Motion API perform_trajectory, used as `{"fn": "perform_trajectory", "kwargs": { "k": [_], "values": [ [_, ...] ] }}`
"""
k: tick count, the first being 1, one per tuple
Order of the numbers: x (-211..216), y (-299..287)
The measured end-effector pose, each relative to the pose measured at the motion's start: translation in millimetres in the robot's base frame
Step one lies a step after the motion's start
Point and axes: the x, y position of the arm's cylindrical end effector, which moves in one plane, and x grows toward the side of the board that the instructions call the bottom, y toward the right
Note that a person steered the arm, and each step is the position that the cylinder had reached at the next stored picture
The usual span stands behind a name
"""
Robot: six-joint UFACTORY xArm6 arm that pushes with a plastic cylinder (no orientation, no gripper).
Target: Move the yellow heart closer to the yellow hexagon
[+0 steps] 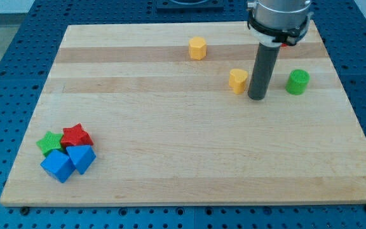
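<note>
The yellow heart [237, 81] lies on the wooden board at the view's upper right. The yellow hexagon [197, 48] sits up and to the left of it, near the view's top, with a gap between them. My tip [257, 97] rests on the board just right of the yellow heart, close to it; I cannot tell whether it touches. The dark rod rises from the tip to the arm's head at the view's top.
A green cylinder [298, 82] stands right of my tip. A red piece [287, 42] peeks from behind the arm's head. At the view's lower left cluster a green star [49, 142], a red star [76, 135] and two blue blocks [57, 165] [81, 157].
</note>
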Motion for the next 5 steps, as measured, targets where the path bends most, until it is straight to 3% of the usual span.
{"fn": "perform_trajectory", "kwargs": {
  "k": [2,4,5],
  "values": [
    [-51,-12],
    [-68,-24],
    [-71,20]
  ]
}}
